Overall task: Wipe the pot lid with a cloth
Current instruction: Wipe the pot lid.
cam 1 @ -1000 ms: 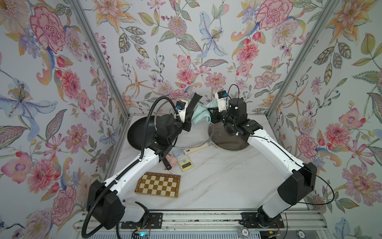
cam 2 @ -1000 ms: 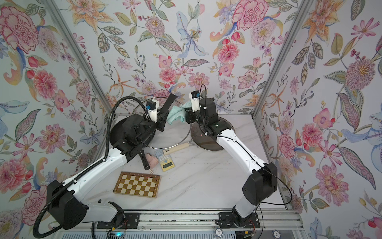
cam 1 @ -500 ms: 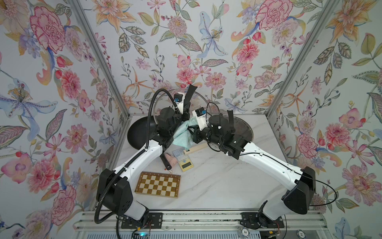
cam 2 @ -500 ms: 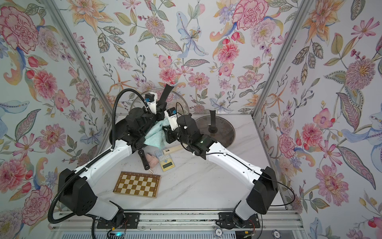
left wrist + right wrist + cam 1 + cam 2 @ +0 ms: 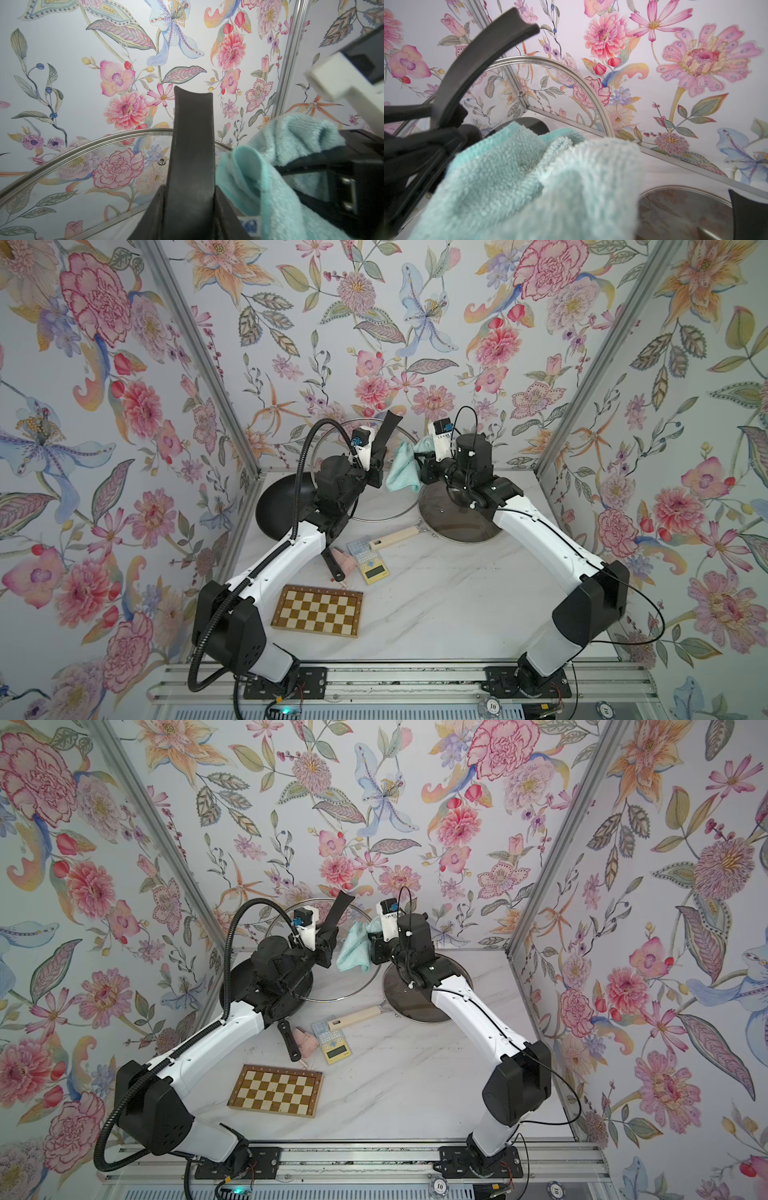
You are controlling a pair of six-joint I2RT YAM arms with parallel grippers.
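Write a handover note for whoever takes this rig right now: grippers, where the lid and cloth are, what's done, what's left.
Left gripper: shut on the black handle of the glass pot lid, holding it tipped up at the back of the table.
Right gripper: shut on the cloth, bunched beside the handle at the lid's face; contact unclear.
Done: lid and cloth both picked up.
Left: wipe the glass. How much is already wiped cannot be told.

I am looking at a mint-teal terry cloth [image 5: 401, 469], black-handled clear glass pot lid [image 5: 99, 166], brown-and-cream chequered wooden board [image 5: 318, 610], pink-flowered wallpaper [image 5: 374, 323].
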